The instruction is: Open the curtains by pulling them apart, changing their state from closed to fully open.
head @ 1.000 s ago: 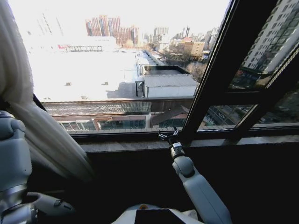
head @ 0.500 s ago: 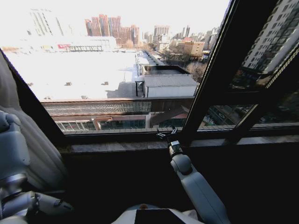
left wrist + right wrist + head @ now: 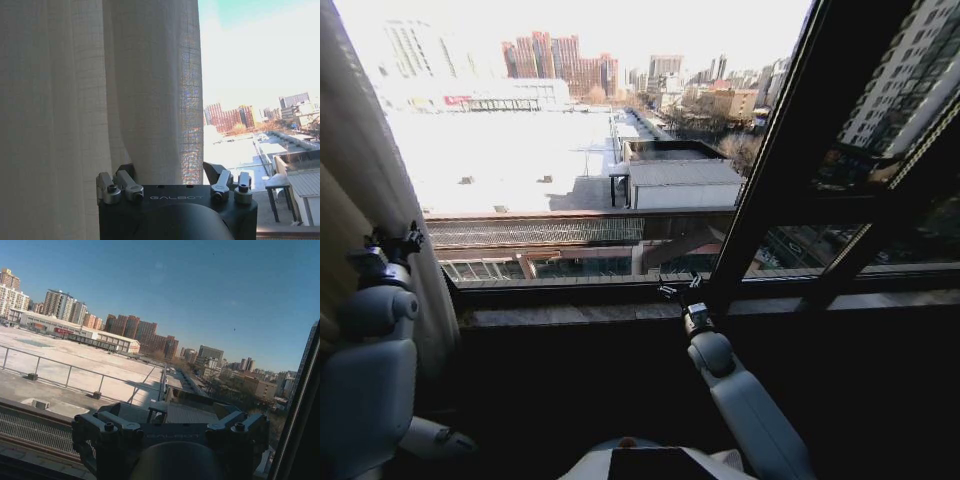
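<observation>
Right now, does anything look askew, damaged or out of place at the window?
Nothing stands out. The curtain hangs gathered in straight pleats at the window's left edge, the left gripper open beside it; the right gripper rests by the dark window frame.

Head looks down at sill; wrists face outward, apparently sharing skyline.

Left gripper (image 3: 388, 250) raised, fingers (image 3: 216, 174) spread apart; right gripper (image 3: 678, 291) stretched forward on straight arm, fingers parted.
</observation>
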`<state>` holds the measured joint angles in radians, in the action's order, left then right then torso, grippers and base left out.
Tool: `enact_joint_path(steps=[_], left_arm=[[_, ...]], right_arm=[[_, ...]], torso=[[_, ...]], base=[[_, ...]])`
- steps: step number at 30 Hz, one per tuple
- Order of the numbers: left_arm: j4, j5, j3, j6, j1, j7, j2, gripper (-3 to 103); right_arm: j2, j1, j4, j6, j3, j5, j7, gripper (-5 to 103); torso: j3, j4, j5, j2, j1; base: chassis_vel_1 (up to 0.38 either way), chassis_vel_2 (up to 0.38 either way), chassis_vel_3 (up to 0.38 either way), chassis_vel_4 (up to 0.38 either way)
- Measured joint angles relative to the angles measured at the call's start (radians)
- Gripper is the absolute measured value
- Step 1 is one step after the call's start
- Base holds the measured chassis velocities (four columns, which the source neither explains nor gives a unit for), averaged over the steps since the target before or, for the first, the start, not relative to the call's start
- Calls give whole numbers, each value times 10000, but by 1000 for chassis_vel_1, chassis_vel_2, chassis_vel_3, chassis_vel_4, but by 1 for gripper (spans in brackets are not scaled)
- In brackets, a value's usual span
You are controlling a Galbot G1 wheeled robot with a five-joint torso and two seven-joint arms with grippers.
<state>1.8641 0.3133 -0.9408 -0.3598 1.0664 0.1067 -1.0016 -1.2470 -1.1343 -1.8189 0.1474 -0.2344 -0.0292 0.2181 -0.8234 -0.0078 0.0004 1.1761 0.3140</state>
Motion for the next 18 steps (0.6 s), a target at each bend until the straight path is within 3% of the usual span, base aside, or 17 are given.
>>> enact_joint_path(steps=[7, 11, 12, 15, 18], left_arm=[[1249, 398, -146, -198, 1011, -320, -675, 98], [1562, 395, -213, 20, 1456, -719, -1223, 100], [1562, 395, -213, 20, 1456, -719, -1223, 100], [2134, 374, -258, 439, 2265, -1487, -1799, 100], [2409, 366, -270, 509, 2539, -1625, -1911, 100]], right_arm=[[104, 66, -230, 227, -32, -527, 233, 100], [325, 91, -569, 586, -34, -1584, 480, 100], [325, 91, -569, 586, -34, -1584, 480, 100], [526, 102, -805, 641, -368, -2062, 498, 100], [584, 105, -877, 660, -492, -2207, 495, 100]], torso=[[0, 1, 1, 0, 0], [0, 1, 0, 0, 0], [0, 1, 0, 0, 0], [-1, 1, 0, 0, 0], [-1, 1, 2, 0, 0]], base=[[0, 0, 0, 0], [0, 0, 0, 0], [0, 0, 0, 0], [0, 0, 0, 0], [0, 0, 0, 0]])
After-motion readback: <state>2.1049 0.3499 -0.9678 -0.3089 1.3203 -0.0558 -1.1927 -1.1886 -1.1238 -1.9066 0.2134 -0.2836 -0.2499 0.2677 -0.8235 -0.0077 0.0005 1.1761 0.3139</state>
